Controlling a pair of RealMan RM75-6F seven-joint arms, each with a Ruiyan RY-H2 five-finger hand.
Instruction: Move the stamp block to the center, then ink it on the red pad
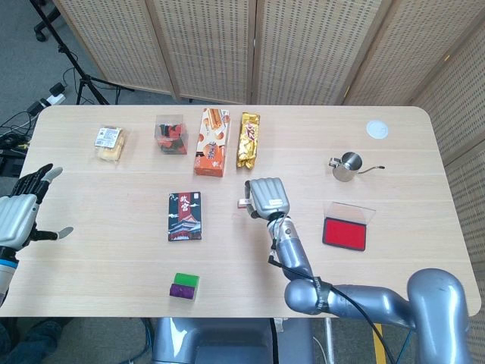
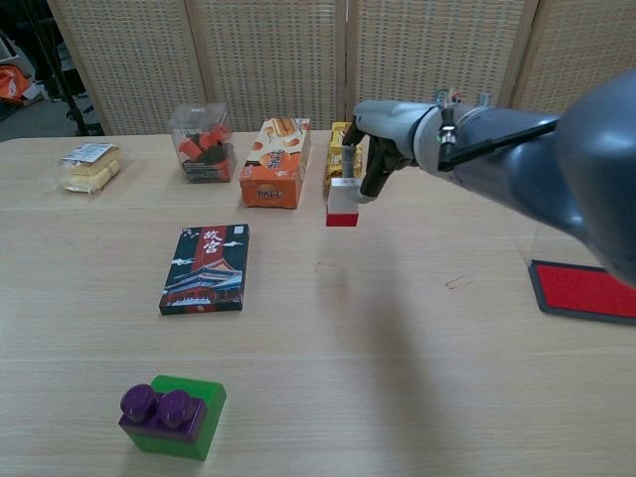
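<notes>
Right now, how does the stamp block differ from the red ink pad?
The stamp block is a small upright piece, white above a red base; the red ink pad is a wide flat tray. The block is held off the table by the right hand, while the pad lies on the table to the right, untouched. Both show red.
</notes>
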